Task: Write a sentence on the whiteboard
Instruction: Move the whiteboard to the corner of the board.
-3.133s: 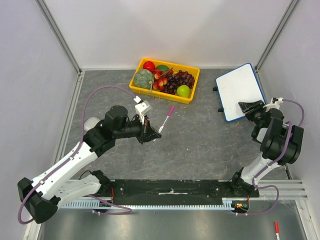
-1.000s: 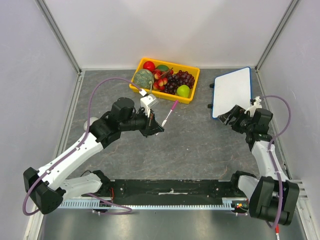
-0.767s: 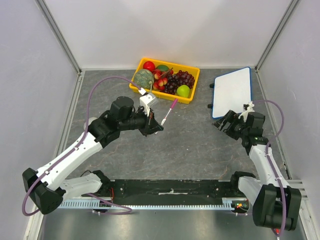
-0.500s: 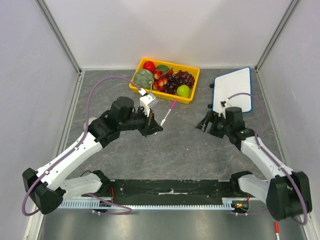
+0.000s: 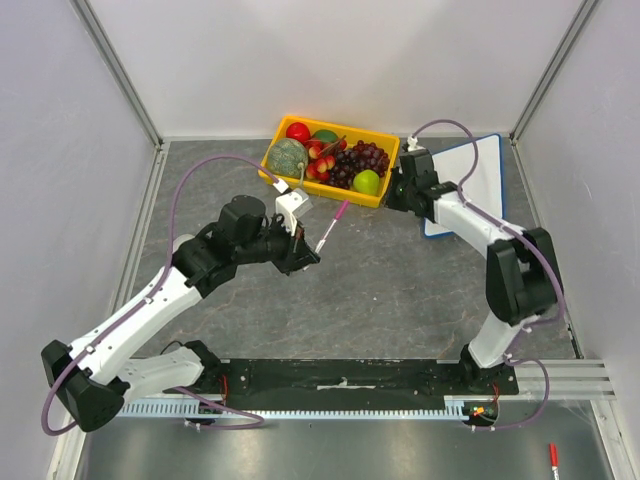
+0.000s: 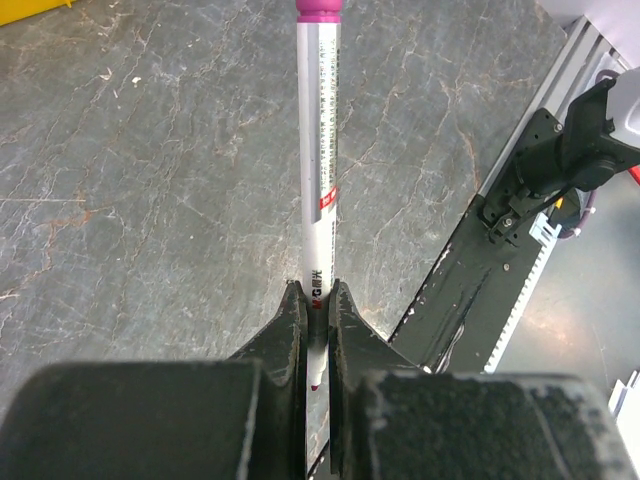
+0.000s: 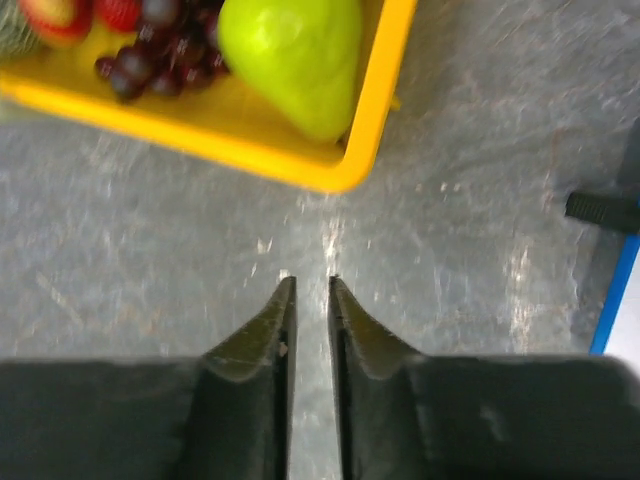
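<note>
Bright, even light from above, soft shadows on the table point(image 5: 400, 290), right wrist view blurred, left gripper point(image 6: 317, 292) fuzzy up close.

I see the basket point(image 5: 345, 127) at the far edge of the counter, near its middle. In it, the melon point(image 5: 286, 157) lies at the left end, the grapes point(image 5: 360, 160) are right of centre, and the pear point(image 5: 367, 182) is in the near right corner. The whiteboard point(image 5: 482, 170) is in the counter's far right corner, right of the basket. My right gripper point(image 5: 397, 190) sits between the two, just beside the basket's right end. My left gripper point(image 5: 305, 250) is before the basket, and the marker point(image 5: 333, 225) in it points toward the basket's near rim. The rail point(image 5: 340, 375) runs along the near edge. A pen point(image 5: 551, 455) lies before it at the near right corner.
</note>
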`<state>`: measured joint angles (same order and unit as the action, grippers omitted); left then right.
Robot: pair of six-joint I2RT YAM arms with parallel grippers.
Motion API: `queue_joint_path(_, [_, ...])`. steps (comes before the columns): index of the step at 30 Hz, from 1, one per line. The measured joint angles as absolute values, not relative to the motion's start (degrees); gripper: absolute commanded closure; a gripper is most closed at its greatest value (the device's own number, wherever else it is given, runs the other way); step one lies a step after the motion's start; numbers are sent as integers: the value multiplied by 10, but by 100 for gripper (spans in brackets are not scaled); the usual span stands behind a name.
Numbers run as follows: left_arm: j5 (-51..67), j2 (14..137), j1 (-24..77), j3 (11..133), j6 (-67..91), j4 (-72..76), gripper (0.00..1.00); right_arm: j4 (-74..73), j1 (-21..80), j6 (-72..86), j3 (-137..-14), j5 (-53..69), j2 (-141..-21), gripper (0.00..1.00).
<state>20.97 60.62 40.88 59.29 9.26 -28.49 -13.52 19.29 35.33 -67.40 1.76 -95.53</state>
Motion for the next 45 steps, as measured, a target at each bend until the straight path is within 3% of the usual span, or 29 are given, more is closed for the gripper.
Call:
queue_joint_path(1, [209,604,409,593,92,-287,98,-143,193,352,-699,-1,-980,98])
queue_joint_path(2, [208,602,409,593,92,-288,98,-148,193,349,-719,-16,-1001,100])
queue_joint_path(6, [200,590,409,587,90,-291,98,-169,193,349,-795,-79,-1073,100])
queue_joint_path(17, [195,577,409,564,90,-300,98,-231,191,370,-855,-216,-1155,100])
queue_joint_path(42, [194,566,409,553,90,-299,98,-258,176,363,-896,-173,-1193,100])
queue_joint_path(43, [194,566,409,553,90,-299,98,-256,176,354,-897,-162,-1191,98])
queue_joint_path(45, [194,566,409,553,90,-299,98,-254,178,334,-896,-143,-1182,65])
